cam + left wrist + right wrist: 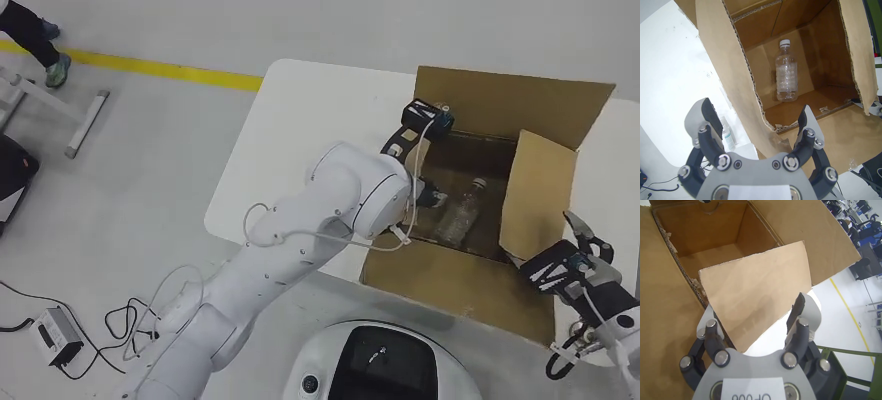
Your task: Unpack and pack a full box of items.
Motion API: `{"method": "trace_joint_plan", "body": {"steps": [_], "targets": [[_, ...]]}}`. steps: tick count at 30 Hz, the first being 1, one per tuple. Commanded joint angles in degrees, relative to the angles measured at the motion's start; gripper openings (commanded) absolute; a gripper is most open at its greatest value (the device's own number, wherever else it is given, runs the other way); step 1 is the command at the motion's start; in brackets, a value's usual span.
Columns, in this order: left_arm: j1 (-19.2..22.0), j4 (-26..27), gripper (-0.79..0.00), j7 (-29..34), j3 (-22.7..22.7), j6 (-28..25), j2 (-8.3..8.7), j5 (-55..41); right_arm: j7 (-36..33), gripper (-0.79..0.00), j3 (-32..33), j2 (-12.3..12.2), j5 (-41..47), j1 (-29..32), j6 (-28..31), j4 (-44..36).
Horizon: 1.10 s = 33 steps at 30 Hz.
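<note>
An open cardboard box point(470, 270) stands on the white table point(290, 150), its flaps spread. A clear plastic bottle point(462, 210) with a white cap lies on the box floor point(786, 75). My left gripper point(756, 106) hangs open over the box's torn left wall, one finger outside it and one inside; in the top view it is at that wall point(428, 193). My right gripper point(755, 308) is open astride the upright right flap point(753, 294), also seen at the box's right side point(585, 240). Neither holds anything.
A small labelled bottle point(728, 134) stands on the table just outside the box's left wall. A green metal frame point(848, 361) sits below the right arm. A yellow line point(150, 66) crosses the floor, and cables and a small device point(58, 335) lie there.
</note>
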<state>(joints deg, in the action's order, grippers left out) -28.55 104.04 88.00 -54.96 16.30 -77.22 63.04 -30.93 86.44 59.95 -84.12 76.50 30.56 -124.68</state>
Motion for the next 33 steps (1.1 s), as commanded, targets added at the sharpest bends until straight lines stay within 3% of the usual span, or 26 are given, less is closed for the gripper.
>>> {"method": "trace_joint_plan", "body": {"steps": [1,2,4,6,9,11,15,21,22,23,24,25,26,33], "targets": [[-0.16,0.19,0.000,0.00,-0.20,0.00,0.15,-0.07,-0.32,-0.610,0.45,-0.04,0.84,0.14,0.30,-0.29],[-0.25,0.32,-0.046,0.00,-0.38,0.00,0.20,-0.14,-0.47,-0.619,0.70,-0.07,0.44,0.18,0.19,-0.45],[-0.40,0.49,-0.326,0.00,-0.49,0.00,0.30,-0.17,-0.24,-0.720,1.02,-0.09,0.64,0.44,-0.13,-0.49],[-0.54,0.65,-0.517,0.00,-0.73,0.00,0.37,-0.26,-0.21,-0.730,1.54,-0.10,0.82,0.80,-0.67,-0.55],[-0.82,0.97,-0.560,0.00,-1.09,0.00,0.50,-0.17,-0.13,-0.736,2.47,-0.07,1.32,1.55,-2.35,-0.58],[-1.08,1.24,-0.634,0.00,-1.53,0.00,0.59,-0.28,-0.11,-0.785,3.17,0.03,2.63,2.12,-4.43,-0.43],[-1.55,1.73,-0.785,0.00,-2.66,0.00,0.81,-0.05,-1.23,-0.785,4.73,0.32,7.13,2.81,-9.15,-0.20],[-2.17,2.37,-0.785,0.00,-5.10,0.00,1.07,0.70,-5.65,-0.785,7.33,0.99,21.11,3.29,-18.06,0.79],[-2.33,2.42,-0.757,0.00,-5.46,0.00,1.09,0.81,-6.57,-0.785,7.75,1.10,24.32,3.26,-19.33,0.94],[-2.51,2.38,-0.631,0.00,-5.77,0.00,1.11,0.99,-7.42,-0.785,8.16,1.21,27.68,3.24,-20.51,1.12],[-2.71,2.26,-0.449,0.00,-6.05,0.00,1.13,1.36,-8.16,-0.785,8.60,1.35,31.78,3.25,-22.04,1.41],[-2.92,2.22,-0.092,0.00,-6.37,0.01,1.15,1.70,-9.29,-0.785,9.15,1.42,35.04,3.23,-23.22,1.62],[-3.15,2.20,0.000,0.00,-6.88,0.01,1.15,1.83,-10.27,-0.785,9.73,1.46,37.39,3.22,-24.22,1.75],[-4.29,2.34,0.000,0.00,-8.34,0.00,1.02,4.09,-13.36,-0.723,12.45,1.77,53.04,3.93,-29.57,2.78]]}}
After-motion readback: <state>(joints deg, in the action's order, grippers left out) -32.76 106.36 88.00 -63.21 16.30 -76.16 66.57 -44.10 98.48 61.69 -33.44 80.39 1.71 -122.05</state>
